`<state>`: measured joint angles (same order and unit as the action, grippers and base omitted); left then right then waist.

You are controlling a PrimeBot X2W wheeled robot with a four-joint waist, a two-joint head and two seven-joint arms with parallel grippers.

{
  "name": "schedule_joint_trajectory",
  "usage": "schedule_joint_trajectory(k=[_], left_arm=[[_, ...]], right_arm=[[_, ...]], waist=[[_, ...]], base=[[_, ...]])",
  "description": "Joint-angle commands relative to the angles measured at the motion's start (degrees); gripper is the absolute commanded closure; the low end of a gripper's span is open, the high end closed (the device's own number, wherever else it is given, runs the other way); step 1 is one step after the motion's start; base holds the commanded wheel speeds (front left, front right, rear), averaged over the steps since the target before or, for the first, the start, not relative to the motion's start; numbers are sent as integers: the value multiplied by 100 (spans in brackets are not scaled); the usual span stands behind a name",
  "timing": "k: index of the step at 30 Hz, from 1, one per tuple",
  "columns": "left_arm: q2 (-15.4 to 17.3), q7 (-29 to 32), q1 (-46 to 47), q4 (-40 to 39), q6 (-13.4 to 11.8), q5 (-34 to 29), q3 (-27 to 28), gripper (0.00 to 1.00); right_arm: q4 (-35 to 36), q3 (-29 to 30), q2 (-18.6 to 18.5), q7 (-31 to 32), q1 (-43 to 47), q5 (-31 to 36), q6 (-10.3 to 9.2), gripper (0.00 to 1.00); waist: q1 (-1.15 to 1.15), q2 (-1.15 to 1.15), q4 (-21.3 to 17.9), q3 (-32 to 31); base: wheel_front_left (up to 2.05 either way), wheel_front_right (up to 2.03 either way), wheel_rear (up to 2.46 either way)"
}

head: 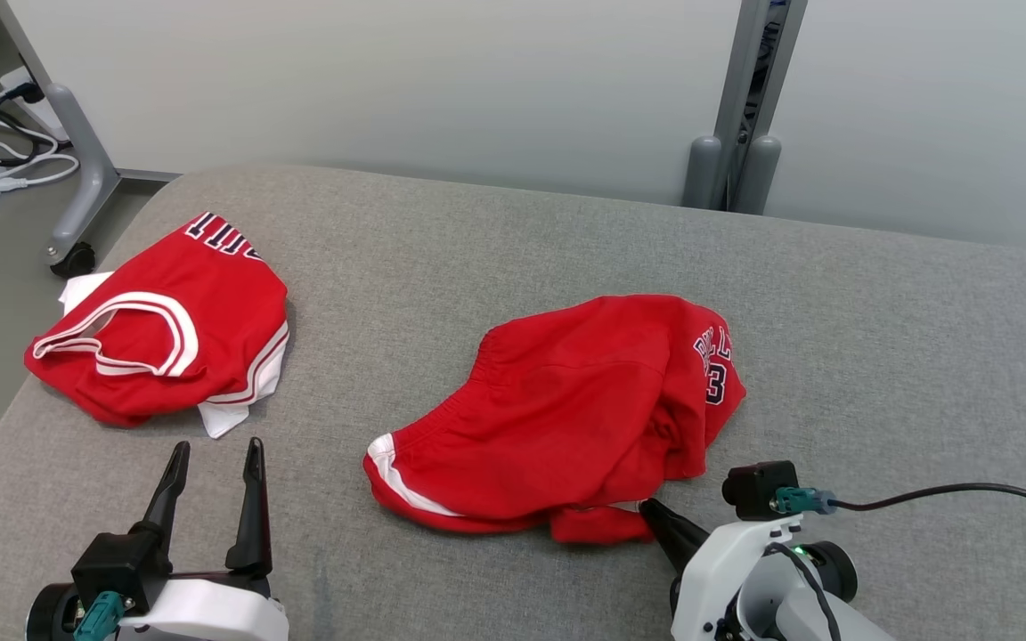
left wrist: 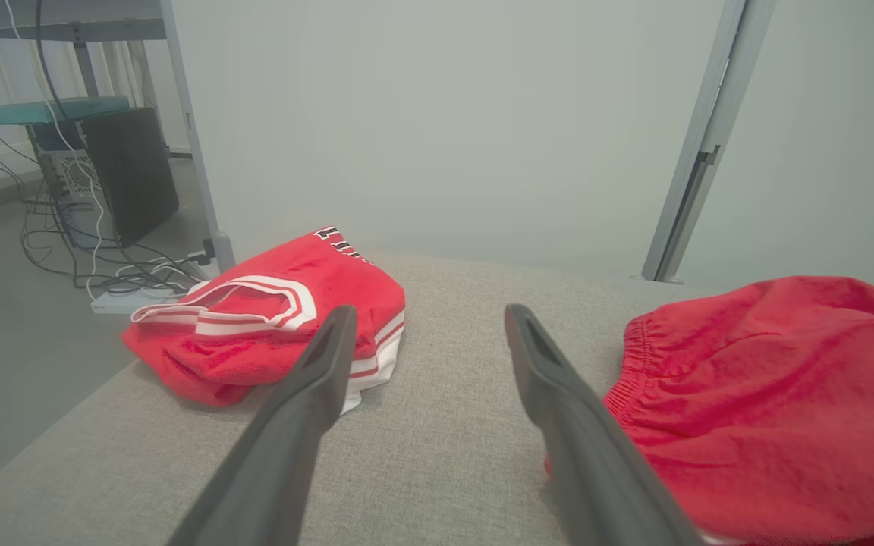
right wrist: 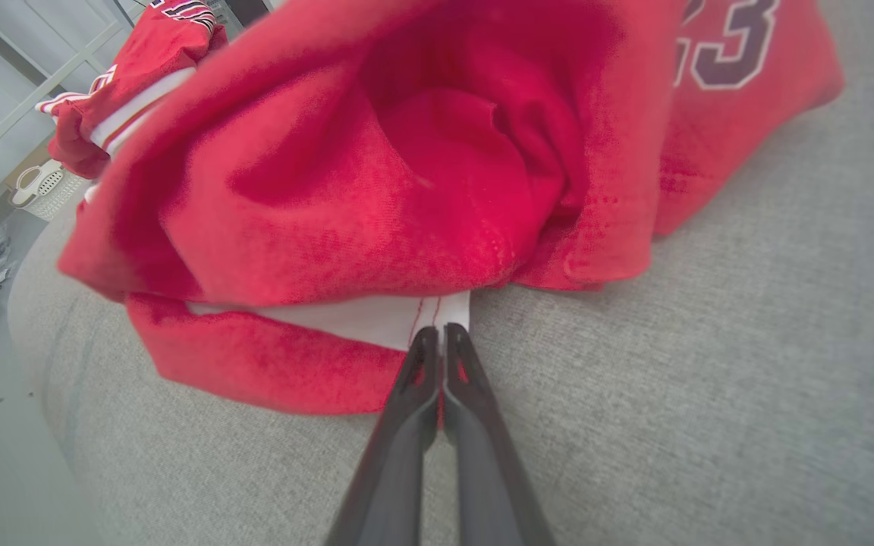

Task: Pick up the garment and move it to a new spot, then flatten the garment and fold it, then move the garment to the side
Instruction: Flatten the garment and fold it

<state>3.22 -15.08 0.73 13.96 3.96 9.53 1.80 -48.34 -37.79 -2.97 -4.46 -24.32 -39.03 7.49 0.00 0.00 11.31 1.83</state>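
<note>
- Shorts (head: 557, 418), red, lie crumpled in a heap around the middle of the grey cushion (head: 477, 249). The gathered waistband is on the side toward the cushion's left, and a dark number print sits on the fold toward its right.
- Right gripper (right wrist: 437, 331) is low at the cushion's front edge. Its fingers (right wrist: 475, 409) are pinched together on the front edge of the heap, where a white hem strip (right wrist: 361, 317) meets red cloth. A sliver of red shows between the tips.
- Left gripper (head: 218, 445) is over the cushion's front left part, fingers spread wide and empty.
- Jersey (head: 175, 329), red with white trim, is bunched at the cushion's left edge.
- Grey post (head: 745, 107) stands behind the cushion's back edge.
</note>
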Motion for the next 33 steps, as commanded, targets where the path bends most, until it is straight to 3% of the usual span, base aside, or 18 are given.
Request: schedule_joint_trajectory(k=[1,8,9,10,11,26,27,28,29,30,33], left_arm=[[13,-11,80,12,33,-45,25,0],[-10,-11,62,34,52,-60,89,0],[-10,-11,78,33,55,-69,85,0],[-12,-11,94,29,57,-74,82,0],[-14,-11,103,26,63,-75,80,0],[-23,-11,156,137,89,20,-76,0],[-23,-11,162,156,78,53,-105,0],[-22,-11,165,161,74,60,-114,0],[-22,-11,169,163,68,63,-119,0],[-23,-11,168,165,64,71,-120,0],[-24,-11,160,170,51,85,-104,0]], right_arm=[[-43,-39,-26,-51,-70,-54,1,100],[-93,-287,-38,-95,-102,-398,1,100],[-80,-323,-70,-94,-111,-447,1,96],[-65,-355,-91,-107,-123,-491,1,57],[-31,-380,-95,-139,-130,-549,1,0],[-45,-935,-242,341,-307,-1351,1,0],[-105,-1005,-256,339,-338,-1410,1,42],[-121,-1037,-258,307,-346,-1445,1,62],[-133,-1071,-260,276,-354,-1471,1,93],[-138,-1118,-263,258,-358,-1505,1,100],[-101,-1228,-294,162,-373,-1601,1,100]], waist=[[0,0,16,9],[0,0,-67,6],[0,0,-81,5],[0,0,-94,3],[0,0,-106,-1],[0,0,56,-5],[0,0,89,4],[0,0,102,10],[0,0,111,16],[0,0,116,23],[0,0,103,30]], base=[[0,0,0],[0,0,0],[0,0,0],[0,0,0],[0,0,0],[0,0,0],[0,0,0],[0,0,0],[0,0,0],[0,0,0],[0,0,0]])
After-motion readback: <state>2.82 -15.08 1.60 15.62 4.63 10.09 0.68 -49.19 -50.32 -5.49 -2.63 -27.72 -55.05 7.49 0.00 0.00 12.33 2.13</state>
